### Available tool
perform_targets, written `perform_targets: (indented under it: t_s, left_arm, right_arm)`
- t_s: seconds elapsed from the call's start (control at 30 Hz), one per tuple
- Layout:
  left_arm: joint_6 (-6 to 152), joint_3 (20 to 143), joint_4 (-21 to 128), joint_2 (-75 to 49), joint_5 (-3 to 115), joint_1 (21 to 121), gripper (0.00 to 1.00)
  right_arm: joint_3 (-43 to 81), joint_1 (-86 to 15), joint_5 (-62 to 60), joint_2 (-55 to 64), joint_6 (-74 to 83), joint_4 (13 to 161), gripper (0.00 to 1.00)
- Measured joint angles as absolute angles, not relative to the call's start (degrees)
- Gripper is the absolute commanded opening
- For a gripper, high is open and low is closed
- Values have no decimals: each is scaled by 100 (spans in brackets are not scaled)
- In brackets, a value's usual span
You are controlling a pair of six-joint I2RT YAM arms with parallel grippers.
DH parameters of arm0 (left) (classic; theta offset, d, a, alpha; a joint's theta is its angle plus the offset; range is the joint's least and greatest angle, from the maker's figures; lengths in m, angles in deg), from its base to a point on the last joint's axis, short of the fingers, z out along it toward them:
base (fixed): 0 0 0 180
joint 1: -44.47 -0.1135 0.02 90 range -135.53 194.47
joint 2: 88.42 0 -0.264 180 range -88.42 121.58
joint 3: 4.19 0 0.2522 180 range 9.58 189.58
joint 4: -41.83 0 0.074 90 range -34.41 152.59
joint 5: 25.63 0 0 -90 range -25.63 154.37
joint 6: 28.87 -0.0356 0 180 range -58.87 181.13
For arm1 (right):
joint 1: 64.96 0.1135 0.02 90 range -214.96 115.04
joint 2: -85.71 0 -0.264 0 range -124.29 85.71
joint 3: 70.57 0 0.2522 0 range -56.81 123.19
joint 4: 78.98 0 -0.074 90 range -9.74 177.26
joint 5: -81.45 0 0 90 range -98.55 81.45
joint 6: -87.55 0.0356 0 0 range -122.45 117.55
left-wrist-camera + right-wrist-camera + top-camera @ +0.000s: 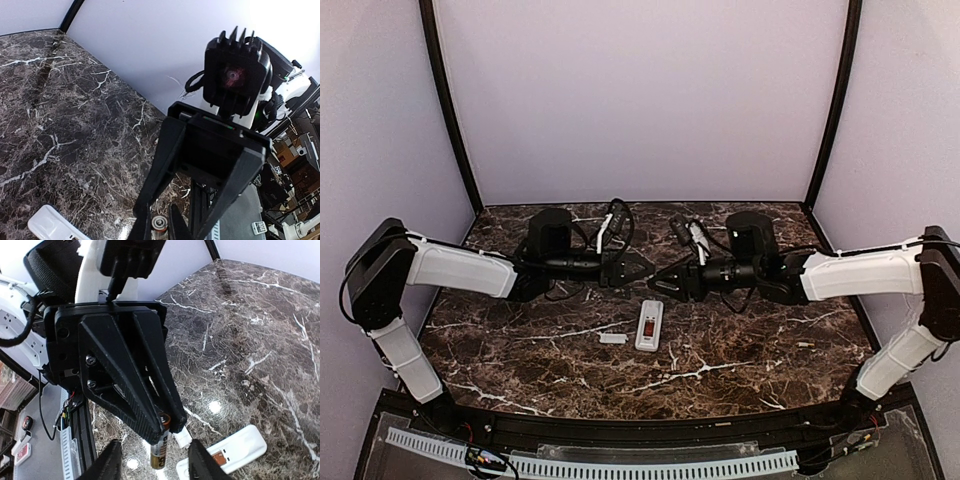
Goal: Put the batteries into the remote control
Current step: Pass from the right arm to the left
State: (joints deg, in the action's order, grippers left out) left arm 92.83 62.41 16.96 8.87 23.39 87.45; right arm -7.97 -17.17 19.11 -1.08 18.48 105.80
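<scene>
Top external view: dark marble-pattern tabletop [520, 350] with white veins, enclosed by pale walls [640, 100]. Remote [649, 325] flat near the tabletop's centre, back upward, long axis running from near edge toward far edge, compartment uncovered, second battery [217, 458] seated inside, reddish. Cover [612, 338], small and white, flat just left of remote, not touching it. Left gripper [640, 270] and right gripper [660, 285] tip to tip over the tabletop, just beyond remote's far end. Right wrist view: left gripper's jaws pinching battery [160, 450] by its upper end, battery hanging roughly upright, close beside remote's end. Right gripper's own fingers [200, 465] spread wide to either side of battery, apart from it. Left wrist view: battery seen end-on at the bottom edge, right gripper looming beyond with jaws apart. White rounded corner at lower left of that view, remote or cover not determinable.
</scene>
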Motion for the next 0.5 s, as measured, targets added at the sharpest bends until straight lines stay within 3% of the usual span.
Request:
perform_targets:
  t_s: [0.17,0.5]
  left_arm:
    - [8958,6379,2319,890,2523,8675,0]
    - [8330,6666,3475,1161,3120,8631,0]
  right_arm:
    - [-965,-1761,1675,268,1664,10207,56]
    - [-1470,-1750,1054,513,1548,9435,51]
